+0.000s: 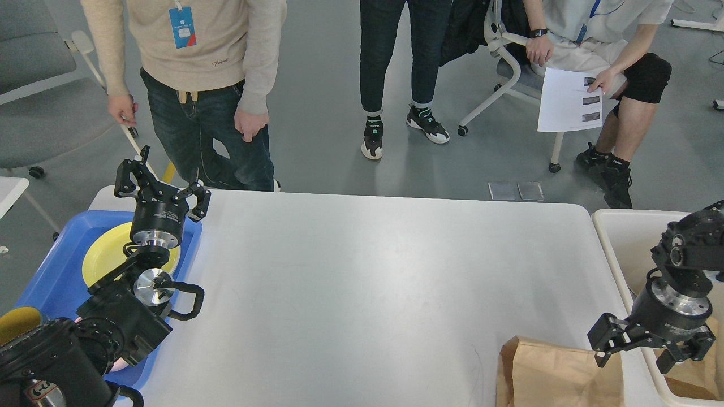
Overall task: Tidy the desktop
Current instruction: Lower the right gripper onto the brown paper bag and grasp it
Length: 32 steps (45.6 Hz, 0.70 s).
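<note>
White tabletop (362, 294), the landmark, fills the centre of the view. Blue tray (51, 282) with a yellow plate (104, 254) lies at its left edge; beige bin (628, 237) stands at its right edge. A brown bag (554, 376) rests on its near right corner. Left pincer (161, 183), spread and empty, hovers above the tray's far end. Right pincer (647, 347), spread, hangs at the bag's right edge.
</note>
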Each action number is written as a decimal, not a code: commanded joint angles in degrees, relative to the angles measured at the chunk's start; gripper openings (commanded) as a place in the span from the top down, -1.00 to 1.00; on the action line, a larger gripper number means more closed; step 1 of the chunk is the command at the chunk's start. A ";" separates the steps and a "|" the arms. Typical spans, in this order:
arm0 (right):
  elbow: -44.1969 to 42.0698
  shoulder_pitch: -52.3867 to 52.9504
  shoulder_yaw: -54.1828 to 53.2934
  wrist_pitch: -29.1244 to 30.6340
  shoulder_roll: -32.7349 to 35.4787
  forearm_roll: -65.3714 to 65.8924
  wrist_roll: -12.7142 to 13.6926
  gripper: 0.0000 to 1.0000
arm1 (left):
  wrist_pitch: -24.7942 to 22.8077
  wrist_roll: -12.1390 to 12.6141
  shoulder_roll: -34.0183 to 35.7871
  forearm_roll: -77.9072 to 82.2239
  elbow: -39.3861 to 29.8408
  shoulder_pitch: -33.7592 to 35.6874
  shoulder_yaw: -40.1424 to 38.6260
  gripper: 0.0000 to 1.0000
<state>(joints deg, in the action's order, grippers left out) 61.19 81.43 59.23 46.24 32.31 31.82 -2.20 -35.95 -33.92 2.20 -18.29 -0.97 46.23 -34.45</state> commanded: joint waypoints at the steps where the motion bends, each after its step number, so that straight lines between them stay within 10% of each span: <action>1: -1.33 -4.16 -0.52 -0.80 -1.54 0.08 0.01 -1.00 | 0.00 0.00 0.00 0.00 0.00 0.00 0.00 -0.93; 18: -3.71 -10.67 -7.98 -6.86 -2.51 -0.01 -0.17 -0.94 | 0.00 0.00 0.00 0.00 0.00 0.00 0.00 -0.93; 24: -3.71 -11.73 -10.37 -8.01 -2.34 0.08 -0.17 -0.64 | 0.00 0.00 0.00 0.00 0.00 0.00 0.00 -0.93; 29: -3.71 -11.82 -10.37 -9.50 -2.34 0.08 -0.43 -0.13 | 0.00 0.00 0.00 0.00 0.00 0.00 0.00 -0.93; 32: -3.53 -11.91 -10.19 -9.42 -2.43 0.08 -0.35 0.96 | 0.00 0.00 0.00 0.00 0.00 0.00 0.00 -0.93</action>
<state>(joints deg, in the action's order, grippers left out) 57.48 69.67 48.94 37.25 30.02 31.83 -2.55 -35.95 -33.92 2.20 -18.29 -0.97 46.24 -34.45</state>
